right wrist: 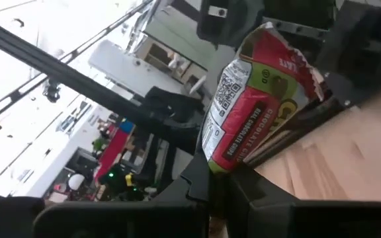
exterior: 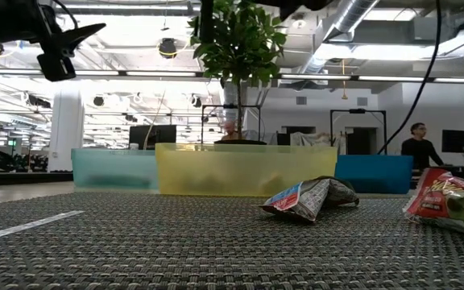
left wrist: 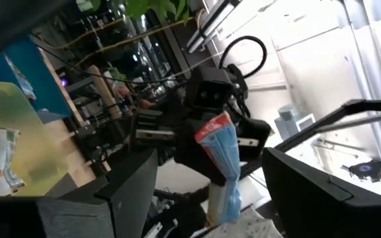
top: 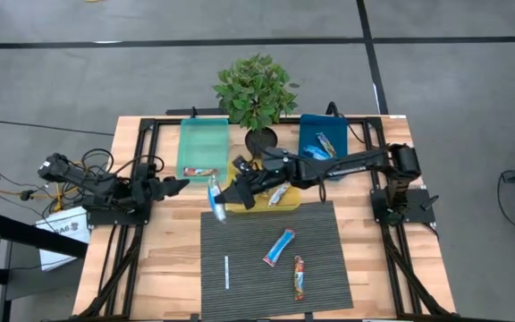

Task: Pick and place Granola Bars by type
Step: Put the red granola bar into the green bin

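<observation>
My right gripper (top: 228, 197) reaches in from the table's right and is shut on a Granola Bar (top: 215, 200). It holds the bar in the air over the gap between the green bin (top: 202, 143) and the mat (top: 275, 259). The bar's wrapper is red and green on one face (right wrist: 256, 99) and pale blue on the other (left wrist: 222, 165). My left gripper (top: 179, 185) stands open at the table's left, pointing toward the held bar. A blue bar (top: 278, 248) and a red-orange bar (top: 299, 277) lie flat on the mat. My right gripper pinches the bar near its middle between its two fingers, coming level from the table's right. The rest of the bar sticks out past the fingers, crosswise to them. It is lifted clear of the table and the bins.
A yellow bin (top: 280, 204) with bars and a blue bin (top: 323, 143) with blue bars stand behind the mat. The green bin holds one bar (top: 199, 171). A potted plant (top: 256, 89) stands behind the bins. A thin white stick (top: 226, 273) lies on the mat's left. A person (exterior: 417, 145) stands far off.
</observation>
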Robot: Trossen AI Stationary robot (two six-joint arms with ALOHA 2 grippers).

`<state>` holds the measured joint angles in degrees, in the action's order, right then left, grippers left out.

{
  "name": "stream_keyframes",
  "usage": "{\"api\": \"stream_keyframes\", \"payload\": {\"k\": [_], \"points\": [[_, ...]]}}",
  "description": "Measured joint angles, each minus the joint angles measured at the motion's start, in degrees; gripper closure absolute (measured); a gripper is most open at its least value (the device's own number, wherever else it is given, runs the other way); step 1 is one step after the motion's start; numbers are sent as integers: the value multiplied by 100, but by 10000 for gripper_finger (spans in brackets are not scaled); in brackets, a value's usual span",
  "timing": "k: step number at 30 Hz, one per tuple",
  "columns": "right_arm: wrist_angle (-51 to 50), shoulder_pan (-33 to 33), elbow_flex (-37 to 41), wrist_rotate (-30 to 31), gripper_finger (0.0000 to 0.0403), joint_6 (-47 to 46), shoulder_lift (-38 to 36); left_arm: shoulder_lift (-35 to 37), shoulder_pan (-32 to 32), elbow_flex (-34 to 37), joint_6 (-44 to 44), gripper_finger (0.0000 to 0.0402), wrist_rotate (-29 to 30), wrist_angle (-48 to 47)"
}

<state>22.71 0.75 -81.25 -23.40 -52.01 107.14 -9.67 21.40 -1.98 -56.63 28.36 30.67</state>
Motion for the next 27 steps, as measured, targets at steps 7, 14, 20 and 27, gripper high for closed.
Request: {"api": "stream_keyframes", "payload": {"k": [7, 14, 20, 27], "points": [[-59, -117, -287, -32, 396, 4, 209, -513, -2, -329, -131, 136, 209, -25], [-110, -213, -305, -24, 396, 17, 198, -1509, -113, -1137, 181, 136, 194, -34], [-122, -213, -302, -24, 396, 142, 196, -2312, -373, -1600, -203, 136, 40, -40], [-121, -213, -302, -28, 396, 152, 196, -3143, -764, -2025, -510, 136, -660, -45]]}}
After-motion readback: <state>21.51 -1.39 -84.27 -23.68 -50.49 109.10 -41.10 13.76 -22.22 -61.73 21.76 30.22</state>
